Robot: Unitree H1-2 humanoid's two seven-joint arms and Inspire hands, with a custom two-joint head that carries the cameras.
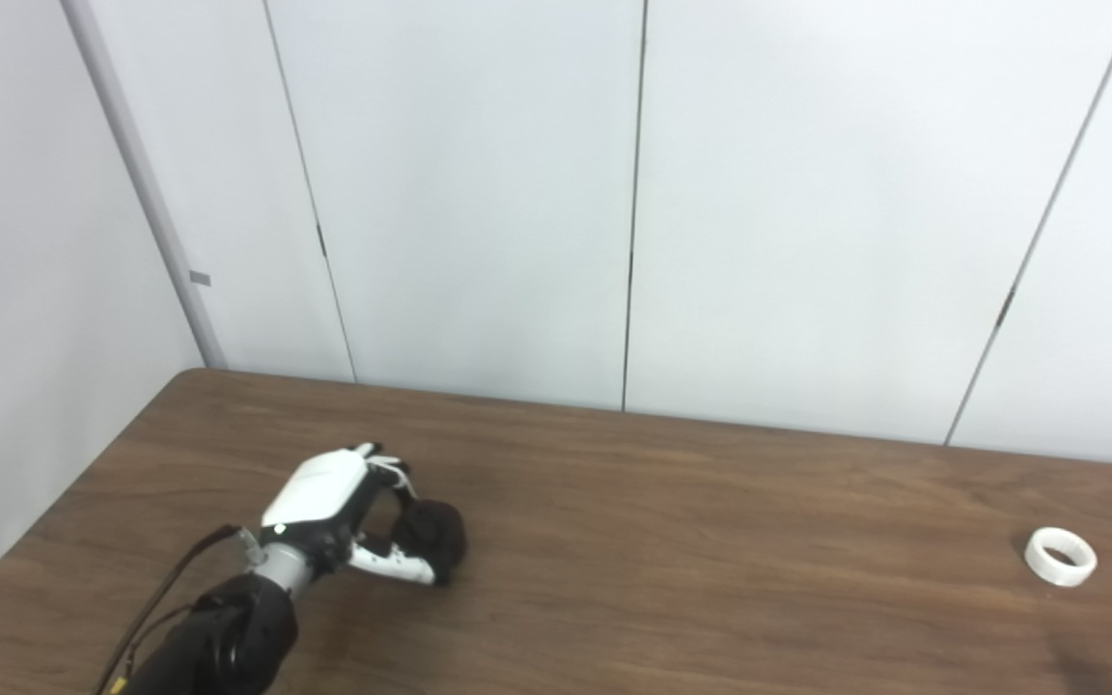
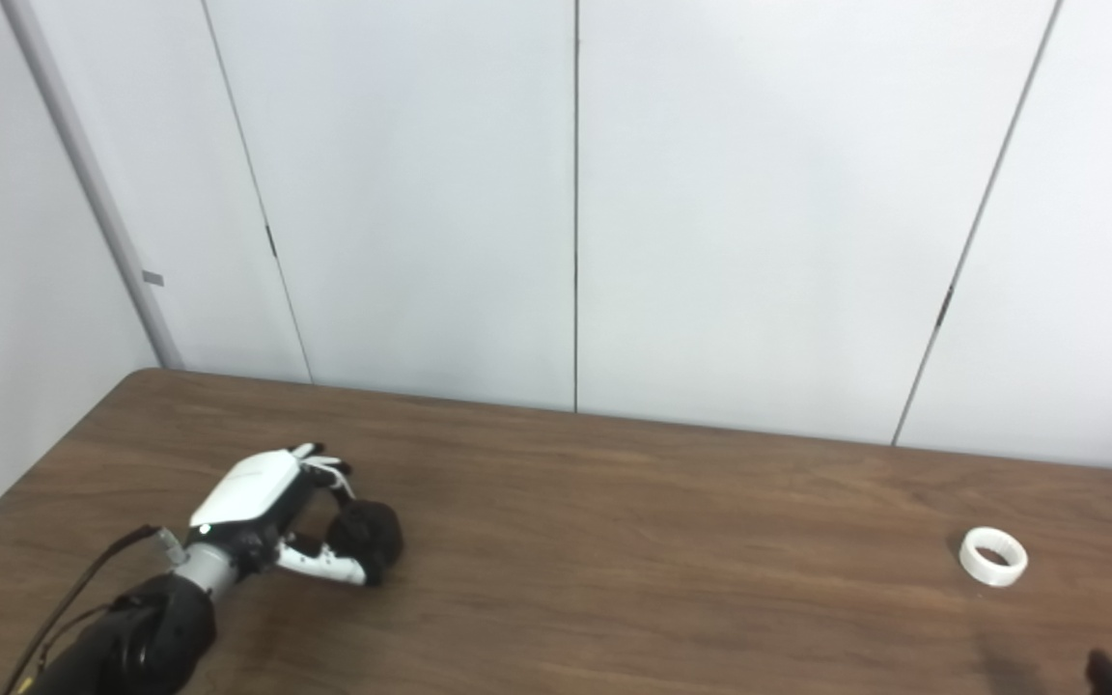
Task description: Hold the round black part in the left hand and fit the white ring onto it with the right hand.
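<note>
The left hand [image 1: 344, 512] has its fingers and thumb closed around the round black part [image 1: 435, 539], low on the brown wooden table [image 1: 672, 541] at the left side. The small white plastic ring [image 1: 1060, 556] lies flat on the table far to the right, well apart from it. Only a tip of the right hand [image 2: 1111, 673] shows at the bottom right corner, so I cannot tell whether it is open. This hand is clearly nearer to the ring, which lies forward and a little to the left of it.
</note>
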